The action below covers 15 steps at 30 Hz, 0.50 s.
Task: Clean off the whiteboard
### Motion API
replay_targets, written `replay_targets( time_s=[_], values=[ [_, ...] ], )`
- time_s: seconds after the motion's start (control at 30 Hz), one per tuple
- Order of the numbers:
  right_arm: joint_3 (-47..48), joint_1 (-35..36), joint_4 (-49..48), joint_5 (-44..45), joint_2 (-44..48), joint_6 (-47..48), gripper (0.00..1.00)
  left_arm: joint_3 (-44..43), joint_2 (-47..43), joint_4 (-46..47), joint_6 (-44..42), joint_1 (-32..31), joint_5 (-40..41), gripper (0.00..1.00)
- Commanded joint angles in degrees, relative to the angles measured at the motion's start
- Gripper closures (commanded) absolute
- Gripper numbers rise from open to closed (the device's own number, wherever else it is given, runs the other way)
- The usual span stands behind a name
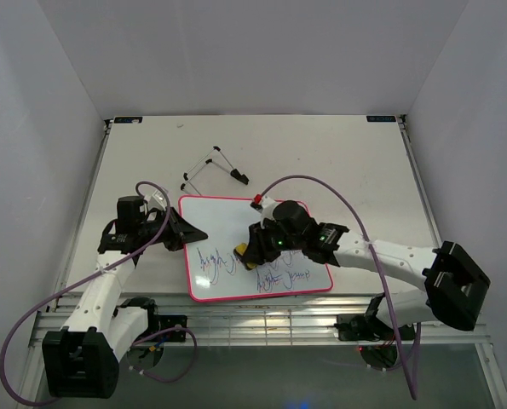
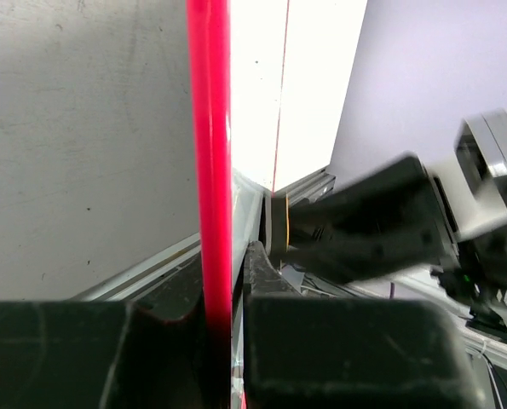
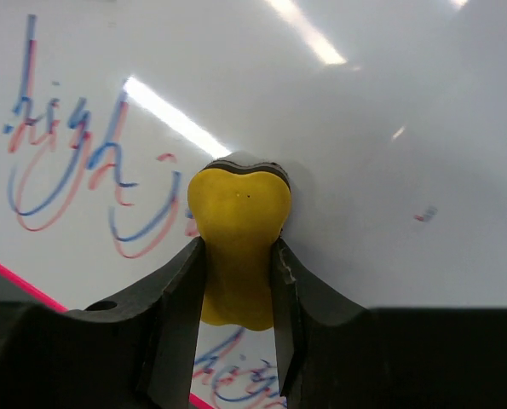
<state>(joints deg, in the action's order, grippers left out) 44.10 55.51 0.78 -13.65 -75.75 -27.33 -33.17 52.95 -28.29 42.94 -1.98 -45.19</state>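
Note:
The whiteboard (image 1: pixel 227 223), white with a pink-red rim, is held up off the table with blue scribbled writing (image 1: pixel 215 262) on its near part. My left gripper (image 1: pixel 192 233) is shut on the board's left rim, which shows as a red strip (image 2: pixel 209 153) between the fingers in the left wrist view. My right gripper (image 1: pixel 251 252) is shut on the yellow eraser (image 3: pixel 239 247) and presses it onto the board (image 3: pixel 355 102) beside the writing (image 3: pixel 74 162). The eraser also shows in the top view (image 1: pixel 244 254).
The thin black wire stand (image 1: pixel 212 170) lies loose on the table behind the board. The table's metal front rail (image 1: pixel 262 319) runs just near the board's front edge. White walls close in both sides.

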Motion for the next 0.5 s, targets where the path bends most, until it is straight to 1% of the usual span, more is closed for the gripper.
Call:
replay_targets(
  time_s=[0.0, 0.03, 0.1, 0.13, 0.17, 0.2, 0.23, 0.3, 0.33, 0.37, 0.43, 0.47],
  values=[
    [2.04, 7.07, 8.0, 0.28, -5.98, -4.49, 0.7, -0.5, -0.3, 1.75, -4.27, -0.04, 23.3, 1.0],
    [1.0, 6.9, 9.67, 1.51, -5.99, -4.4, 0.7, -0.41, 0.13, 1.84, -4.09, 0.04, 24.0, 1.0],
    [-2.07, 2.87, 9.6, 1.53, -4.16, -3.7, 0.7, -0.41, 1.36, 1.84, -3.74, 0.04, 24.53, 1.0],
    [-5.56, 1.03, 10.12, 1.35, -3.36, -3.61, 0.7, -0.32, 1.72, 2.01, -3.56, 0.22, 25.23, 1.0],
    [-7.08, -2.99, 10.82, 1.61, -1.44, -3.26, 0.69, -0.32, 1.89, 2.45, -3.39, 0.57, 25.5, 1.0],
    [-8.57, -5.21, 11.61, 1.52, -0.55, -1.95, 0.7, -0.14, 1.98, 2.63, -3.13, 0.83, 25.68, 1.0],
    [-11.29, -9.67, 13.44, 1.35, 0.15, -1.24, 0.7, -0.14, 2.07, 2.89, -2.95, 1.53, 26.2, 1.0],
    [-13.41, -14.09, 15.83, 1.52, 2.17, 1.05, 0.69, -0.23, 2.51, 3.24, -2.68, 1.8, 26.47, 1.0],
    [-14.64, -16.2, 16.44, 1.17, 2.88, 1.66, 0.69, -0.14, 2.68, 3.42, -2.51, 2.93, 26.38, 1.0],
    [-17.09, -20.74, 16.71, -0.05, 4.19, 2.1, 0.69, 0.03, 3.03, 4.03, -2.68, 4.77, 25.08, 1.0],
    [-19.13, -24.9, 16.01, -1.9, 4.82, 2.81, 0.69, 0.3, 4.0, 4.65, -2.86, 5.75, 23.66, 1.0],
    [-19.83, -28.4, 15.75, -2.52, 4.3, 2.9, 0.69, 0.64, 4.35, 5.26, -2.95, 6.89, 22.87, 1.0]
  ],
)
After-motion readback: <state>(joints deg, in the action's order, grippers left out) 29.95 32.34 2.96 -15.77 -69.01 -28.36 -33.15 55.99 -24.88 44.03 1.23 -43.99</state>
